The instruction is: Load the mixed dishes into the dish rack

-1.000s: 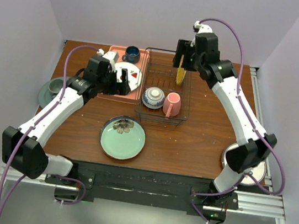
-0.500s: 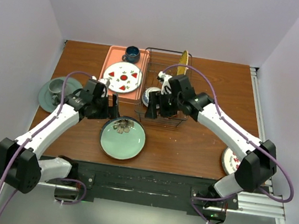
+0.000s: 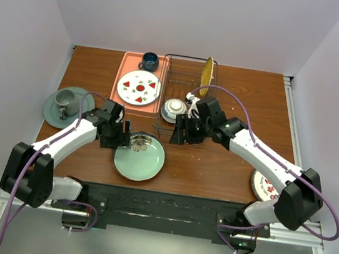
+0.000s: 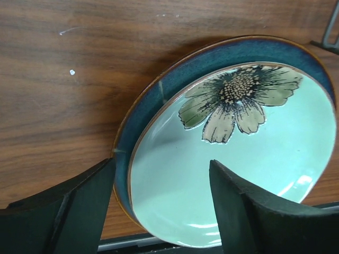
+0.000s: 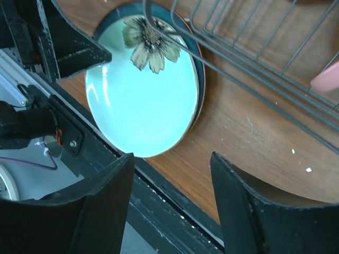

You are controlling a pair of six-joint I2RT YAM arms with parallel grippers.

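A teal plate (image 3: 142, 160) with a brown flower lies on the table in front of the dish rack (image 3: 186, 82). My left gripper (image 3: 123, 139) is open, its jaws straddling the plate's dark left rim (image 4: 123, 174), one finger outside and one over the teal face. My right gripper (image 3: 177, 132) is open at the rack's front edge, above bare wood beside the same plate (image 5: 143, 95). In the rack a yellow plate (image 3: 207, 75) stands upright and a blue-and-white bowl (image 3: 173, 108) sits by it. A sliver of the pink mug (image 5: 328, 79) shows behind the wires.
A pink tray (image 3: 128, 64) behind holds a white plate with red marks (image 3: 139, 88) and a dark blue mug (image 3: 149, 61). A grey cup on a teal-grey saucer (image 3: 65, 105) is at the left. Another red-marked white plate (image 3: 265, 186) lies near the right arm's base.
The right arm left the yellow plate standing in the rack and dropped to the rack's front. The left arm came from the tray to the teal plate's rim. Both jaws narrowed somewhat.
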